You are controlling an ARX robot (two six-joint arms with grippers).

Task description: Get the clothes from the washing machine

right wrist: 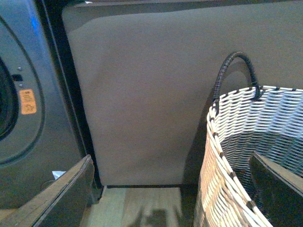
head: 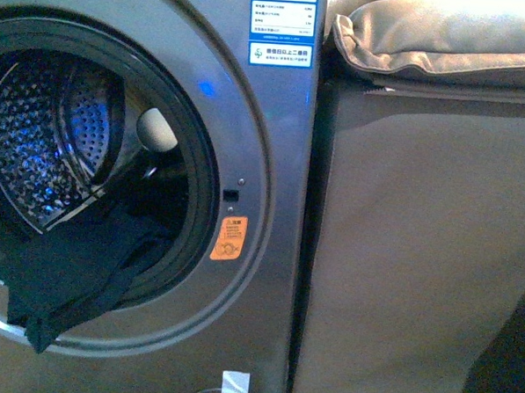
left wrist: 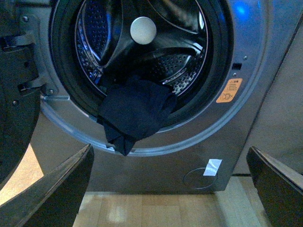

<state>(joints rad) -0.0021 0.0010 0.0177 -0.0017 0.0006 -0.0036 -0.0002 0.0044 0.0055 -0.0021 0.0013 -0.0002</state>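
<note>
Left wrist view: soft dark clothes spill from the washing machine; left gripper, right gripper gape empty.

In the front view the washing machine runs off the left, top and bottom edges, so the left part of its porthole is out of sight. The print on the blue-white label and the orange sticker is too small to read. The clothes merge with the dark drum behind them, and how far back they reach cannot be told. In the right wrist view the basket is cut by the right and bottom edges. Its dim inside, possibly holding something dark, is partly hidden behind a finger of the right gripper.
</note>
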